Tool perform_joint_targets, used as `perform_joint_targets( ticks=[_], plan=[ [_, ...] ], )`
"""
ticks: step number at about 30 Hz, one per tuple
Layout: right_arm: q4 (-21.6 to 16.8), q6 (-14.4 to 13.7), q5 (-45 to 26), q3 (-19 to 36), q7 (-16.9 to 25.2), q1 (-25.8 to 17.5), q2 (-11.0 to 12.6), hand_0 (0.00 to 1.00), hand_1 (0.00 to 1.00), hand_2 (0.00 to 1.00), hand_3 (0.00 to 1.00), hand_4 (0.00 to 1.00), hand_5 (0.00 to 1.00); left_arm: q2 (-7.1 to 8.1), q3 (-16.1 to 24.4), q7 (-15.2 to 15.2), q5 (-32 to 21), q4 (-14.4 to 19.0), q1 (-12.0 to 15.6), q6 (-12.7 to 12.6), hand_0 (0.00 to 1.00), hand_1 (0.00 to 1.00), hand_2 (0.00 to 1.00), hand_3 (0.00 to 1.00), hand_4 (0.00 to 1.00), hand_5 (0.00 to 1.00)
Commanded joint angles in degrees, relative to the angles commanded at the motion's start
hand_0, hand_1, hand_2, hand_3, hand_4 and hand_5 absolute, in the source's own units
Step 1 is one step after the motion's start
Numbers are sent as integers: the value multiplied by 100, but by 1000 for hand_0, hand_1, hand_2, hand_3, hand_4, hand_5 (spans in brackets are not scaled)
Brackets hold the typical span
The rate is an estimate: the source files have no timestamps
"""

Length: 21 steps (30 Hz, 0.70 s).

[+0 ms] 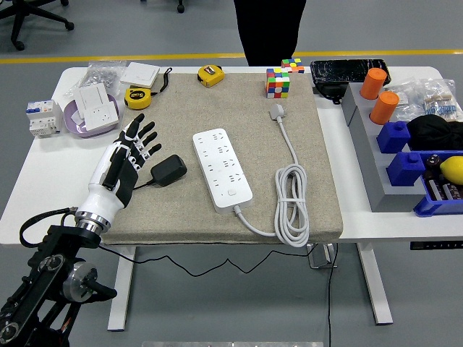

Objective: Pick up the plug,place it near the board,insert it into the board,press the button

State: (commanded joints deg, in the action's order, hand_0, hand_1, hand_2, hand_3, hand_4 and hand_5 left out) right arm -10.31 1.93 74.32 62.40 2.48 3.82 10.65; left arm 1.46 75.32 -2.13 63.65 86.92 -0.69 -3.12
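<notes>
My left hand [124, 160] hovers over the mat's left side with fingers spread, gripping nothing. Just to its right I see the black plug [168, 170] lying on the mat [173, 210], cord trailing off the near edge. Further right lies the white board [222, 168], its cable [292, 210] coiled beside it on the surface [43, 173].

My left hand [124, 165] is black and white. Just right of my fingers [145, 137] sits the black plug [168, 170], then the white board [222, 169] with its white cable [292, 204], all on a beige mat [231, 108]. Past my fingertips: two yellow tape measures [137, 97], further right a multicoloured cube [277, 82] and orange cylinders [380, 95].
</notes>
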Motion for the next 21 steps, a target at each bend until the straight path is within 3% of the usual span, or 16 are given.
perform_joint_targets(
  ticks=[2,10,21],
  plan=[
    [0,0,4,9,-1,-5,-5,941,888,830,836,998,928,30,-16,77,305,-30,29,14,760,816,842,897,998,714],
    [0,-2,40,47,-12,-37,-19,941,888,829,836,998,927,78,-74,285,1128,-96,123,20,752,804,831,893,998,700],
    [0,-5,9,12,0,-22,-47,941,888,828,836,998,926,101,-81,302,1198,-105,92,1,739,795,825,892,998,684]
  ],
)
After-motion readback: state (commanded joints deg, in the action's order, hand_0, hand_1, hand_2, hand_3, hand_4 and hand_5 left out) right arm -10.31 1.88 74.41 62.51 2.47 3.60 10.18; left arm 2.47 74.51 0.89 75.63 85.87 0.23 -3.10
